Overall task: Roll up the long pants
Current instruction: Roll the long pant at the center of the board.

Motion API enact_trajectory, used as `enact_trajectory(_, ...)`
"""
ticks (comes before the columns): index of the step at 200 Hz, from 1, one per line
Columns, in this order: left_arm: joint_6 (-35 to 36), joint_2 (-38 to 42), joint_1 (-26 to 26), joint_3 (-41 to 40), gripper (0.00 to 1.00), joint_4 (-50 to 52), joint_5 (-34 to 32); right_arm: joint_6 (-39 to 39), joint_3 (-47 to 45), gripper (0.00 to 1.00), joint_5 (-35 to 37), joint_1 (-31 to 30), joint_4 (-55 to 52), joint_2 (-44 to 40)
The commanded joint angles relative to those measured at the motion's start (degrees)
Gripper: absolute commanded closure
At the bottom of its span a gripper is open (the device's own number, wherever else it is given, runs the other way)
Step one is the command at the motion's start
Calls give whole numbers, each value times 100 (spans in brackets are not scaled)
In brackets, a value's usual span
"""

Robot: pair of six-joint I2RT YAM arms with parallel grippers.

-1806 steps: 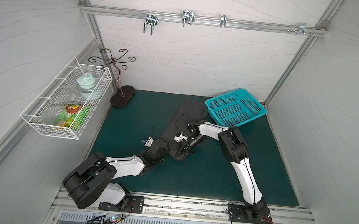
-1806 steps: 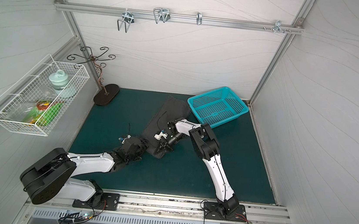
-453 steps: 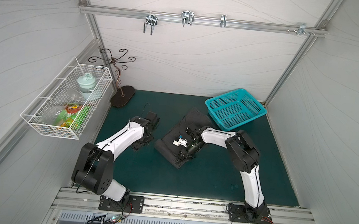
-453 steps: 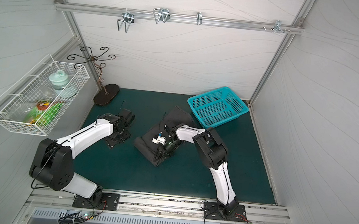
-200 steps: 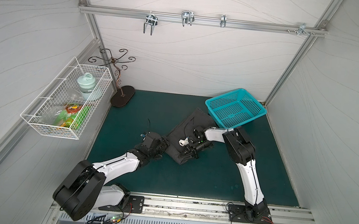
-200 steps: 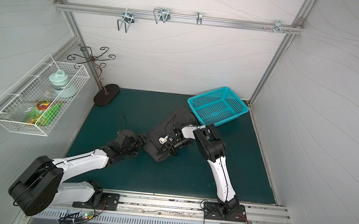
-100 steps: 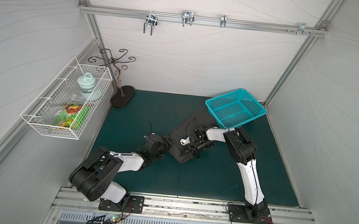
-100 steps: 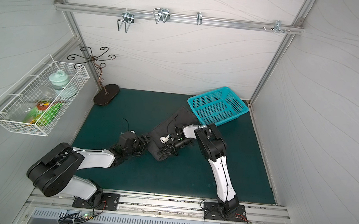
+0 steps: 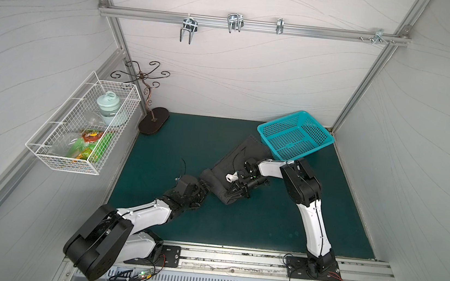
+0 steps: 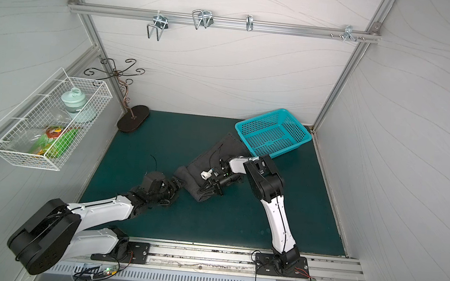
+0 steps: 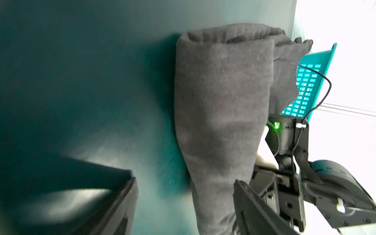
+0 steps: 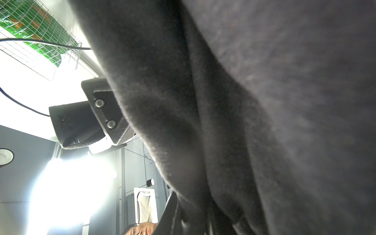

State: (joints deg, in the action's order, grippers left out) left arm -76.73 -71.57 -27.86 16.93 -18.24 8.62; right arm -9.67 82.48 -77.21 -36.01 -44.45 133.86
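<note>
Moved: left gripper (image 9: 204, 186) swung in from the mat's (image 9: 183, 142) 10 o'clock to the roll's 9 o'clock end. Its jaws are wide around the roll end, not clamped. The long pants (image 9: 225, 165) lie mid-mat, part rolled, with the flat end running toward 1 o'clock and reaching the teal basket (image 9: 266, 143). The right gripper (image 9: 234, 194) is narrow, pinching cloth at the roll's 4 o'clock end.

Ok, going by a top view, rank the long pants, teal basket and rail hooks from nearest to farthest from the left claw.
1. long pants: right at the left claw tips.
2. teal basket: far right corner of the mat.
3. hooks: high on the back wall.
</note>
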Motion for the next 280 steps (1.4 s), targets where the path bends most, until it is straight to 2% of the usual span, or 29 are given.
enact_trajectory(1,-60,-541,-11,-18,21,-534,-176,-383,-381,100,1173,116,-232,654)
enact_trajectory(27,-176,-1015,-9,-107,21,-1482,-307,-352,-381,100,1177,119,-249,633)
enact_trajectory(70,-130,-1752,8,16,21,-2128,-224,-330,-374,100,1195,132,-284,650)
enact_trajectory(117,-43,-2669,273,140,22,-2906,136,-298,-386,100,1228,227,-317,627)
enact_trajectory(179,569,-3346,721,776,27,-2780,659,-276,-407,100,1262,347,-345,632)
enact_trajectory(241,1229,-3748,921,1547,30,-2321,1148,-248,-428,100,1312,434,-407,658)
enact_trajectory(280,1345,-3795,982,1702,39,-2169,1272,-232,-414,100,1331,485,-425,703)
